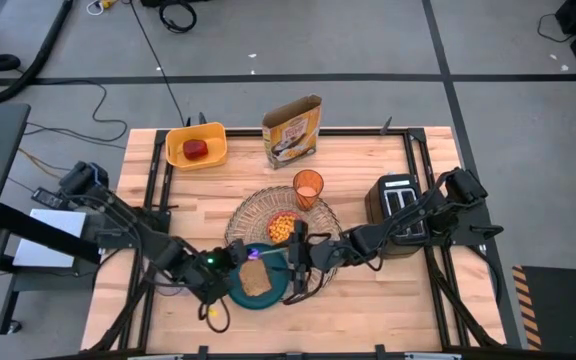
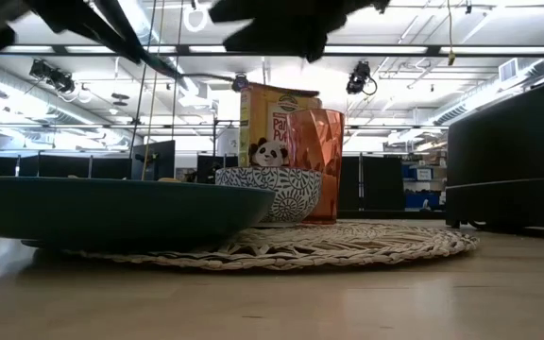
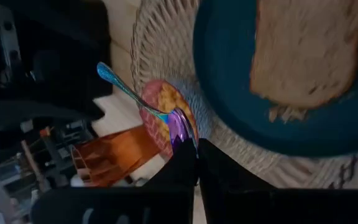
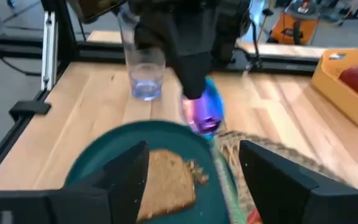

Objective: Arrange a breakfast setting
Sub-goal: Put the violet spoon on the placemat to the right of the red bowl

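Above the teal plate (image 4: 104, 163), blue spoon (image 3: 143, 103) in left jaws

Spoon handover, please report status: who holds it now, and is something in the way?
Left gripper shut on the spoon, above the placemat. Right gripper open beside the spoon bowl, over the plate. Way clear.

Wooden table (image 1: 368, 300) carries placemat (image 1: 258, 205), toaster (image 1: 398, 205), bin (image 1: 196, 147)

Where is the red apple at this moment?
In the high view the red apple lies inside the yellow bin at the table's far left corner, left of the cereal box.
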